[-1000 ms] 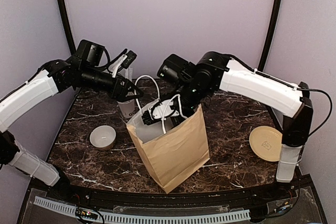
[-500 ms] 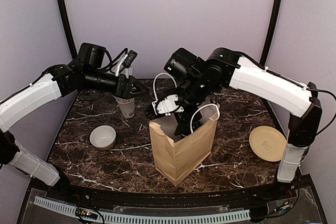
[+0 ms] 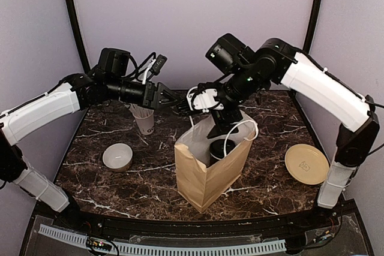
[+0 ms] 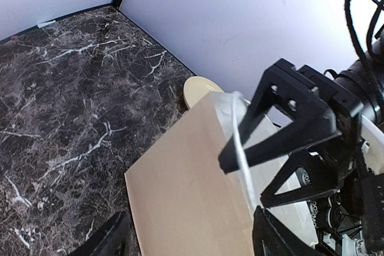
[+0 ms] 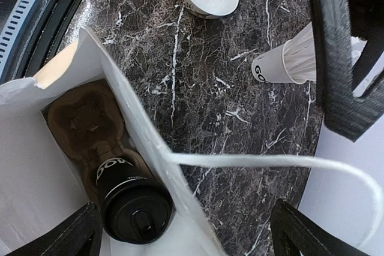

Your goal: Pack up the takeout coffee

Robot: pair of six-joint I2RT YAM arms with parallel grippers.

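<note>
— where's the coffee?
— the small black paper cup with a round black lid (image 5: 135,205) stands upright inside the tall brown paper bag (image 3: 204,178). it sits in one pocket of a brown pulp cup carrier (image 5: 84,118) at the bottom.
— and the two arms?
— the right gripper (image 3: 221,125) hangs just above the bag's open mouth, fingers spread wide with nothing between them. a white cord handle (image 5: 270,159) of the bag loops across beneath it. the left gripper (image 3: 179,102) is in the air beside the bag's top, on its left, also spread apart and gripping nothing.
— what else is on the dark marble table (image 3: 270,124)?
— a white paper cup of white sticks (image 3: 144,121) stands behind and left of the bag. a small white bowl (image 3: 117,156) sits further left, nearer the front. a round cream plate (image 3: 306,163) lies well apart on the right.
</note>
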